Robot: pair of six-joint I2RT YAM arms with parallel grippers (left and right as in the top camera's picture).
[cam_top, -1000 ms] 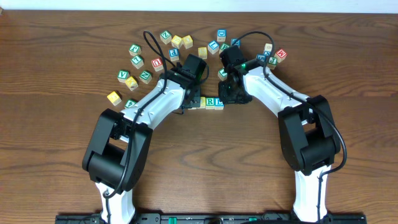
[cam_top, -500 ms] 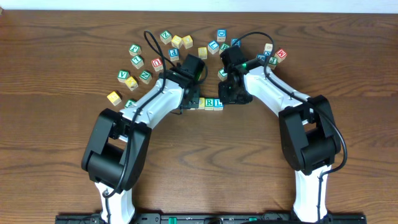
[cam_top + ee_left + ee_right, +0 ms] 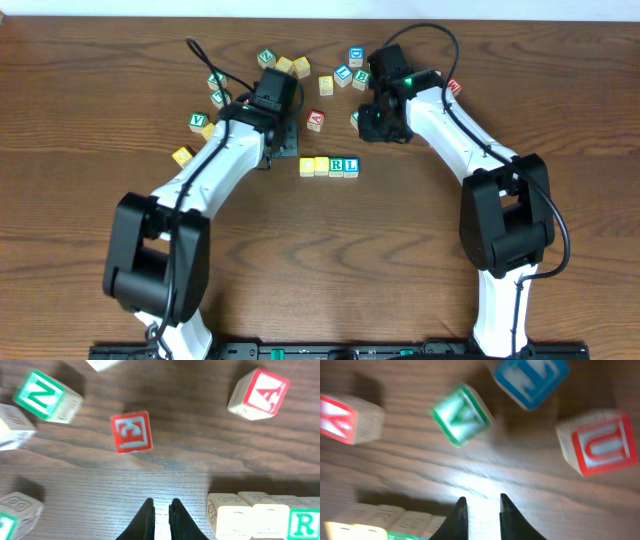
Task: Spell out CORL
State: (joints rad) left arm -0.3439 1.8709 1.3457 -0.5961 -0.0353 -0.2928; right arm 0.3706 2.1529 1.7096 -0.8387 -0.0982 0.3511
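While CORL row (image 3: 328, 166) appears complete, long axis left-right: left gripper (image 3: 160, 506) nearer, row just to its right, jaws closed, empty; right gripper (image 3: 481, 501) jaws slightly parted, empty.

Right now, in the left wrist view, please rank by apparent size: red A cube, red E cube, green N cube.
1. The green N cube and the red A cube: about alike, so no ranking between them.
2. The red E cube: clearly smallest, though possibly just farther from the camera.
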